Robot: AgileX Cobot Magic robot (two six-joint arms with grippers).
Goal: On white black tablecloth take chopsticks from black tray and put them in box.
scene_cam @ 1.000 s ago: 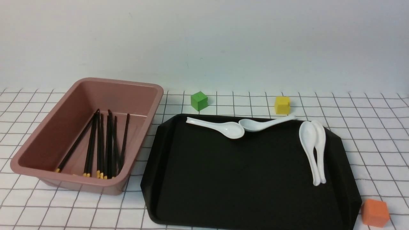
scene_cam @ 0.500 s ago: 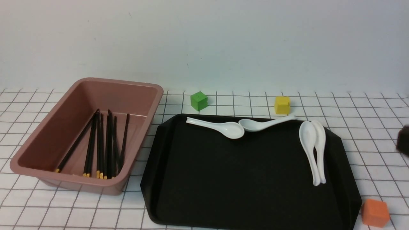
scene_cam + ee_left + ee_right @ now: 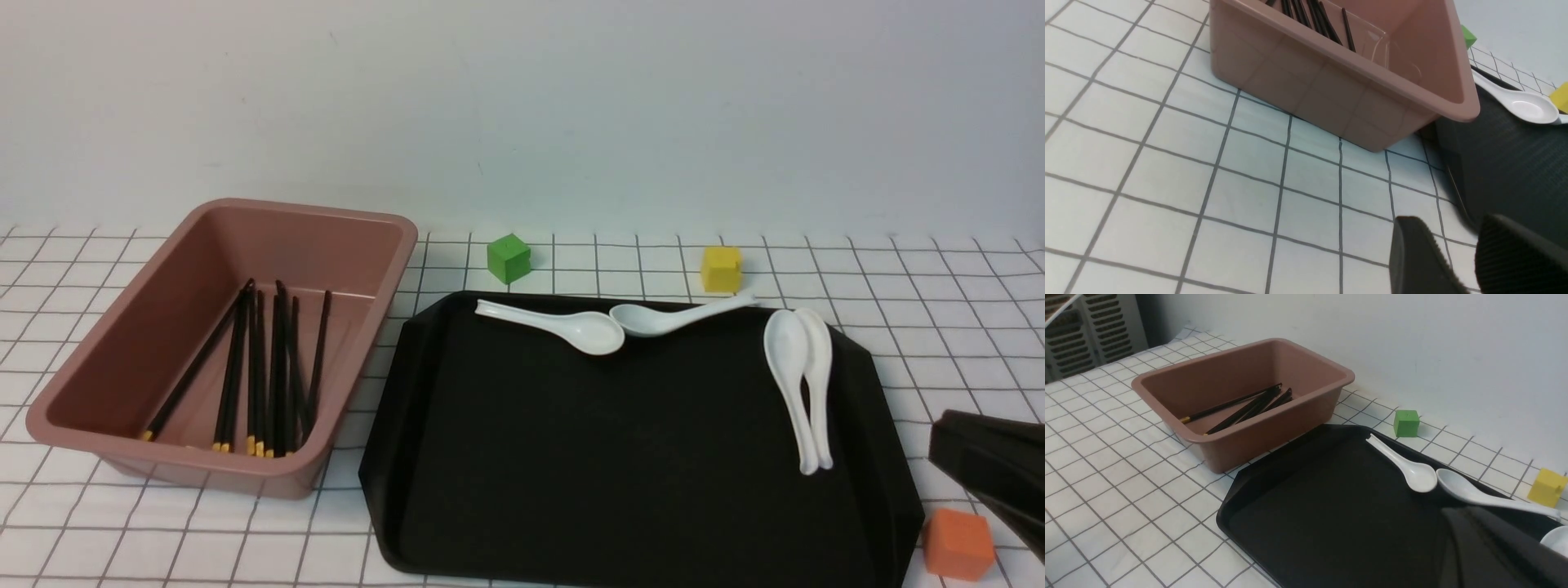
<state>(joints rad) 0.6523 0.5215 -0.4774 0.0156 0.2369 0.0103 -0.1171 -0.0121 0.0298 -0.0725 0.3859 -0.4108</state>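
The pink-brown box [image 3: 371,219] stands at the left on the tablecloth [image 3: 939,327] and holds several black chopsticks [image 3: 269,376] with yellow ends toward me. The black tray [image 3: 620,457] carries no chopsticks that I can see. My right gripper [image 3: 940,441] reaches in low from the right edge, beside the tray's near right corner, shut and empty. In the right wrist view its fingers [image 3: 1457,522] are together over the tray [image 3: 1331,514]. My left gripper [image 3: 1451,223] is open and empty, low over the cloth near the box [image 3: 1355,98] and the tray's edge [image 3: 1502,171].
Four white spoons lie on the tray: two at the back [image 3: 571,325] [image 3: 678,314] and two side by side at the right [image 3: 804,384]. A green cube [image 3: 509,258] and a yellow cube [image 3: 722,269] sit behind the tray. An orange cube [image 3: 958,543] sits at its near right corner.
My right gripper has come into the front view from the right edge and dropped down and inward toward the tray's near right corner. Nothing else has moved.
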